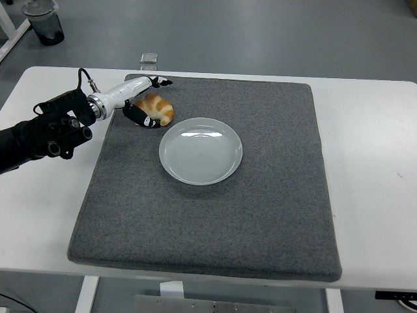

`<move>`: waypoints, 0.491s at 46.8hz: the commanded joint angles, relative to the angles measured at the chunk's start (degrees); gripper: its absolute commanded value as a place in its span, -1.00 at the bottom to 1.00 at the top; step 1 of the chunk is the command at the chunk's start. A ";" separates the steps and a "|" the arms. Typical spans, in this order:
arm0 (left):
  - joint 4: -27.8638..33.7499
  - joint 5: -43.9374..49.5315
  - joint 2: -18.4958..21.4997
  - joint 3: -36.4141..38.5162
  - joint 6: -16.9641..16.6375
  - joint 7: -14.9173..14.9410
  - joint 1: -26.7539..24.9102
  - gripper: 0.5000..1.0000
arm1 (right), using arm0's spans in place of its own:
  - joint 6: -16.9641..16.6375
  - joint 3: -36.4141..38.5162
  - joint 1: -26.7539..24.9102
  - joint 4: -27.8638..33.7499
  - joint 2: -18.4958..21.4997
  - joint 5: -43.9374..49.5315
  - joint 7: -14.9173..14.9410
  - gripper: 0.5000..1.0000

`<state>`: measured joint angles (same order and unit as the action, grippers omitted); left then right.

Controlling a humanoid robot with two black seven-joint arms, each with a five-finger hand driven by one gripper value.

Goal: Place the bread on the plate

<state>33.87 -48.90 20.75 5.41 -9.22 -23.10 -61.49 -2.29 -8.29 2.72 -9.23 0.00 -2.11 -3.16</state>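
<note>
Covering most of the white table (pixel 378 163), the grey mat (pixel 260 215) bears the plate (pixel 201 150) at its middle and the bread (pixel 157 107) just beyond the plate's far-left rim. Closing well means getting fingers on both sides of the bread before lifting. The left hand (pixel 144 101) brackets it, fingers spread, thumb touching its near side, not yet gripping.

Lab or workshop, bare grey concrete floor (pixel 260 32), white worktable (pixel 365 130), grey test mat (pixel 208 215)
</note>
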 commanded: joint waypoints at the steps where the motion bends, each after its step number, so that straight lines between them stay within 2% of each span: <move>1: -0.20 0.47 -0.10 -0.05 -0.01 -0.01 0.05 0.95 | 0.01 -0.06 0.00 0.00 0.00 0.00 0.00 0.73; 10: -0.38 0.74 -0.36 0.04 -0.01 -0.01 0.05 0.95 | 0.01 -0.06 0.00 0.00 0.00 0.00 0.00 0.73; 23: -1.70 0.74 -0.45 0.39 -0.54 -0.01 0.40 0.82 | 0.01 -0.06 0.00 0.00 0.00 0.00 0.00 0.73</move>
<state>32.51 -48.13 20.30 5.55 -9.61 -23.11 -61.14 -2.30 -8.34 2.72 -9.23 0.00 -2.11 -3.16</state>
